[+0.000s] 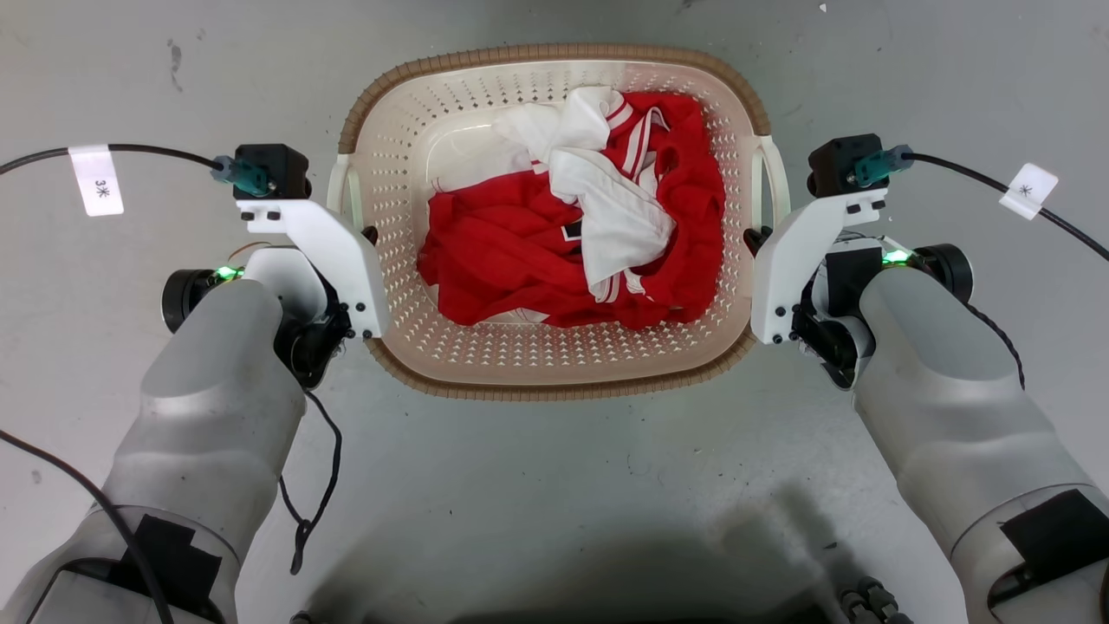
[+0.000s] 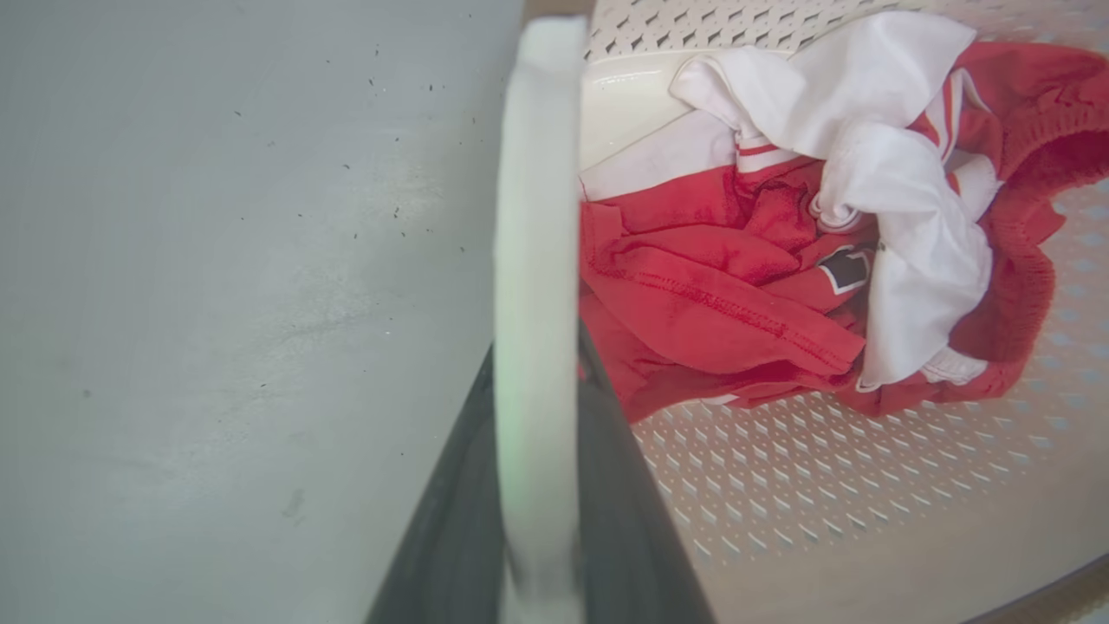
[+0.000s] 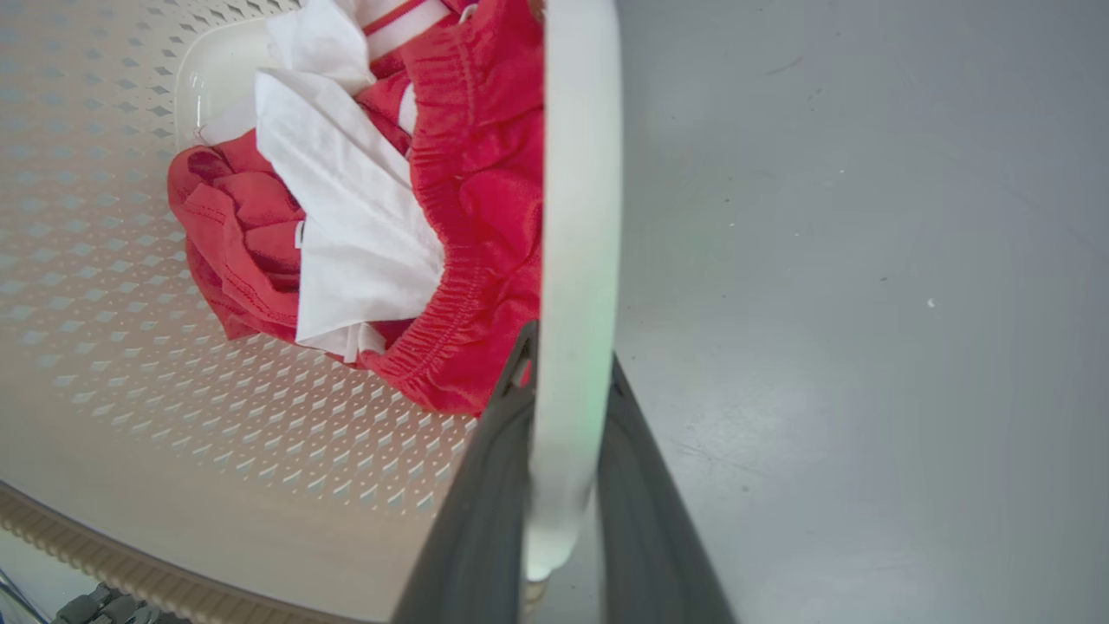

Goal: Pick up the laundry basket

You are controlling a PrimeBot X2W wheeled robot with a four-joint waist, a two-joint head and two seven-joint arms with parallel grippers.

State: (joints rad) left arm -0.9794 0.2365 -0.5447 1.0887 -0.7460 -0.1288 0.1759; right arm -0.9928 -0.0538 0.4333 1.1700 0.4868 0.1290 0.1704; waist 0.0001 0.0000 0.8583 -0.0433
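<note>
Left gripper [image 2: 539, 347] and right gripper [image 3: 572, 347] each clamp a laundry basket [image 1: 554, 390] side handle [image 2: 537, 217] between their fingers, for a balanced lift.

basket [image 1: 554, 351]: cream plastic, perforated, slightly glossy | rim [image 1: 554, 392]: brown plastic, ribbed woven look | handle [image 2: 537, 260]: smooth white plastic | clothes [image 1: 502, 260]: soft matt cloth, red and white | floor [image 1: 563, 494]: smooth grey, faint sheen, scuffed
</note>
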